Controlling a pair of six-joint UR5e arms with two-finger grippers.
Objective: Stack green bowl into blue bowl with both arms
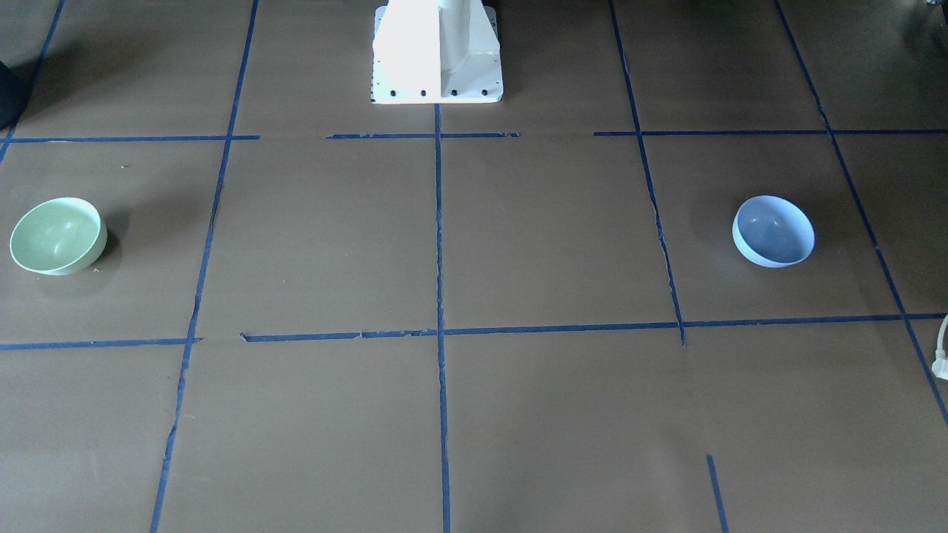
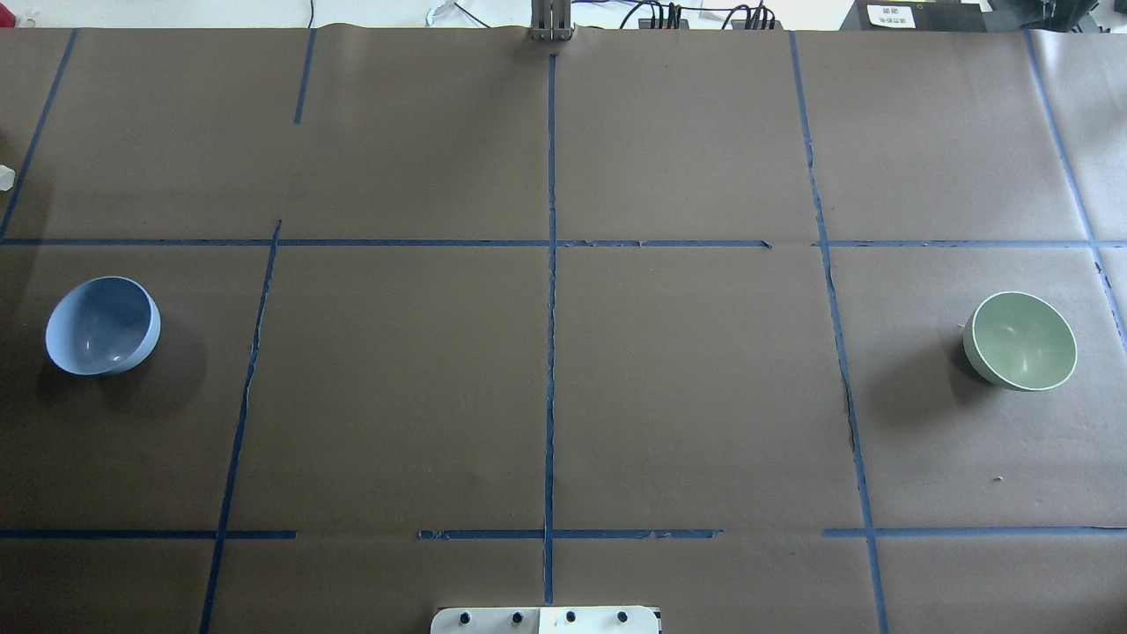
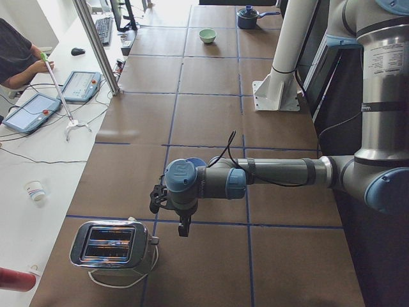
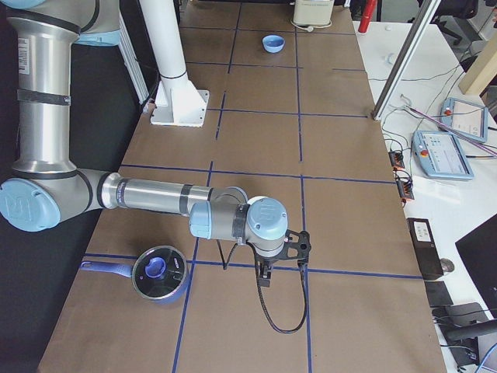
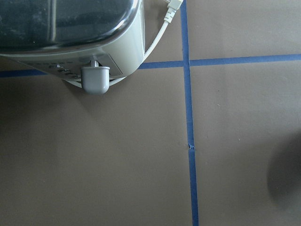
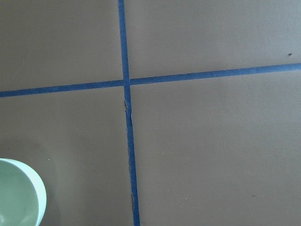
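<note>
At the left end of the brown paper-covered counter (image 3: 211, 77) sits a chrome two-slot toaster (image 3: 112, 246), with the left claw (image 3: 183, 227) hanging beside it. At the other end a glass-lidded blue saucepan (image 4: 159, 273) lies near the right claw (image 4: 264, 278); both claws are wide open. Farther in, the pale periwinkle-blue bowl (image 2: 103, 326) stands upright on the robot's left and the pale mint-green bowl (image 2: 1021, 341) on its right, well apart, with blue tape lines (image 2: 550, 352) between them.

Green bowl (image 2: 1021, 342): you see smooth, matt plastic.
Blue bowl (image 2: 101, 326): smooth plastic, faint sheen inside.
Table cover (image 2: 396, 396): matt brown paper.
Toaster (image 3: 110, 244): glossy metal.

Silver-grey arms (image 3: 281, 171) with light-blue joint caps (image 3: 181, 176), white pedestal (image 1: 437, 52).
</note>
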